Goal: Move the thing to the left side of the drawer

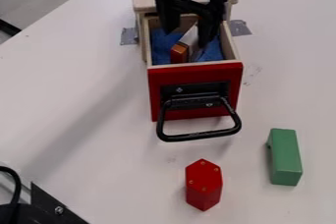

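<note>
Step judged: pick-up; tool (185, 39) spread over drawer (195, 76); orange-ended block (179, 51), presumed target, inside drawer; next: straddle block, close, shift toward drawer's left side.

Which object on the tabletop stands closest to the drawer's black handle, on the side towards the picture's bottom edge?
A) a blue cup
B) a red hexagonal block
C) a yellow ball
B: the red hexagonal block stands just below the black handle in the camera view.
</note>
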Controlling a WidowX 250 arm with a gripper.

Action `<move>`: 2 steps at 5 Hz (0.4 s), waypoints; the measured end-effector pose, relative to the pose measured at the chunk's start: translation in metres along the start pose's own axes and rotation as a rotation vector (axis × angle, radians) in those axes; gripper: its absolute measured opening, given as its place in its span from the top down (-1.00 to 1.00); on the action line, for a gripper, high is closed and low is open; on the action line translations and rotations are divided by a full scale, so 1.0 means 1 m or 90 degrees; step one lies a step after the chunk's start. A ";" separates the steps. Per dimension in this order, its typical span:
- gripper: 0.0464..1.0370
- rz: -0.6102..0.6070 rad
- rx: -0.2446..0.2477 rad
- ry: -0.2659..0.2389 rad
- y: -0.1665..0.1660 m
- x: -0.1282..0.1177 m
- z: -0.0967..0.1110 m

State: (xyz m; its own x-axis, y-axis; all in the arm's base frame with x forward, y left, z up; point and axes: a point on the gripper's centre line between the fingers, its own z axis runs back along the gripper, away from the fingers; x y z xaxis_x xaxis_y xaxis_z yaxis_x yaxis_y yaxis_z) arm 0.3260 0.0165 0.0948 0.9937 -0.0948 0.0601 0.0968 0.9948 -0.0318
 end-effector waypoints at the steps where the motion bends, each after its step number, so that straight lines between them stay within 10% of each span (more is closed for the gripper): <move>1: -0.92 0.006 0.012 0.003 0.004 0.003 -0.011; 2: -0.92 0.015 0.023 0.016 0.007 0.005 -0.024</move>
State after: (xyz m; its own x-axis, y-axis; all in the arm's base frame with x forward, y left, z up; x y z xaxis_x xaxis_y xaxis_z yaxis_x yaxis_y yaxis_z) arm 0.3331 0.0218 0.0708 0.9968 -0.0713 0.0351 0.0713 0.9975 0.0035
